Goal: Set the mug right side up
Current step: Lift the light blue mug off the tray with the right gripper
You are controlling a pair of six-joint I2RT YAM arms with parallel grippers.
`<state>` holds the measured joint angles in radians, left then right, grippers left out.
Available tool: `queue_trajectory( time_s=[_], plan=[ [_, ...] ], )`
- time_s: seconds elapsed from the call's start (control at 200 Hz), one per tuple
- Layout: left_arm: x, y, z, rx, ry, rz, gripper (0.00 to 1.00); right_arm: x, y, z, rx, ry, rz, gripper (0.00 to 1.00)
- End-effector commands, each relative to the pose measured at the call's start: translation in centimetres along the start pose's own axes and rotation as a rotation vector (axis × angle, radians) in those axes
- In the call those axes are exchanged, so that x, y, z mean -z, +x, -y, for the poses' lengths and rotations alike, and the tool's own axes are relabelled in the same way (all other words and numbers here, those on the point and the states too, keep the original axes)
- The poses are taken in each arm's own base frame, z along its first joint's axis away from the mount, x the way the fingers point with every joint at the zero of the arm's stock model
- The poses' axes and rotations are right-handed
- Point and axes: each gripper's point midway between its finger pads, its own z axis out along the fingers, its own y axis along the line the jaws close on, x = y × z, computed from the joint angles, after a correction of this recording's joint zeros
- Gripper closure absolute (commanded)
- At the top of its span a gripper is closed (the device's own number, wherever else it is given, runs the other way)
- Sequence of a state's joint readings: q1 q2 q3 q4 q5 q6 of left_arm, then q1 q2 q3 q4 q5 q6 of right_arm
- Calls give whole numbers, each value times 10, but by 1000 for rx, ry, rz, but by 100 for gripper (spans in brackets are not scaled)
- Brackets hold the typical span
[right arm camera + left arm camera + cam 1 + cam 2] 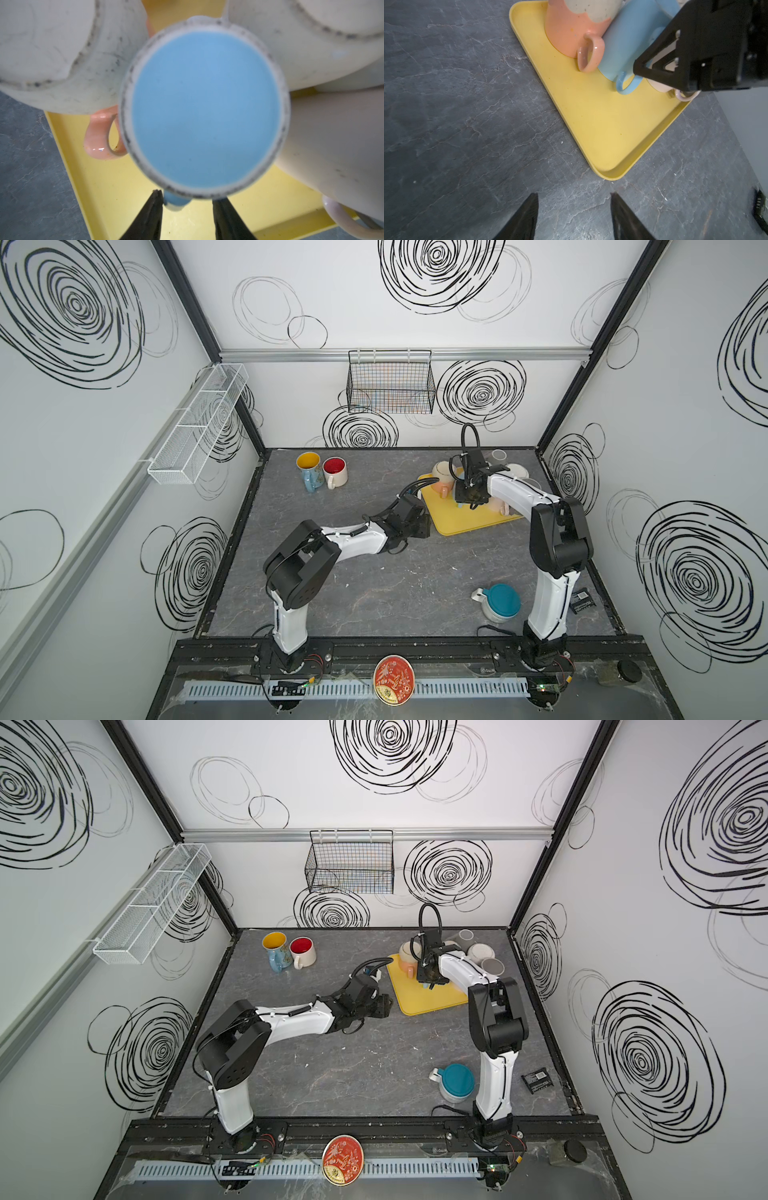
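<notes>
A light blue mug [204, 112] stands upside down on the yellow tray [602, 128], squeezed between an orange-and-cream mug [566, 31] and a pale pink mug [332, 145], both upside down too. My right gripper [188, 196] hangs straight over it, jaws apart on either side of the blue handle [628, 85]; one finger touches the handle, the other stands clear. In both top views the right gripper [469, 499] hides the blue mug. My left gripper [573, 194] is open and empty, low over the grey table just off the tray's near corner.
Two upright mugs, yellow inside [309, 470] and red inside [334, 470], stand at the back left. A teal-bottomed mug [500, 601] lies upside down beside the right arm's base. Pale cups [517, 468] crowd behind the tray. A black packet [582, 599] lies at the right edge.
</notes>
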<state>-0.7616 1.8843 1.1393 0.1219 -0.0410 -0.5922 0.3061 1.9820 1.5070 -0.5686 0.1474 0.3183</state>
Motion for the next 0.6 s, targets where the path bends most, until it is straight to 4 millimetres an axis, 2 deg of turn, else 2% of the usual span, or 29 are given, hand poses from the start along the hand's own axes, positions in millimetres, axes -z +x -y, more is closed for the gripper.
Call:
queue_trajectory(
  time_s=[0.0,0.33,0.595],
  plan=[
    [-2,-8,11,0,27,25,41,-3,-1,2,9,43,12,63],
    [-3,-1,15,-8,27,14,41,6,20,6,24,20,-9,84],
    [-2,-1,15,-8,27,16,41,19,38,0,50,-28,-33,91]
  ],
)
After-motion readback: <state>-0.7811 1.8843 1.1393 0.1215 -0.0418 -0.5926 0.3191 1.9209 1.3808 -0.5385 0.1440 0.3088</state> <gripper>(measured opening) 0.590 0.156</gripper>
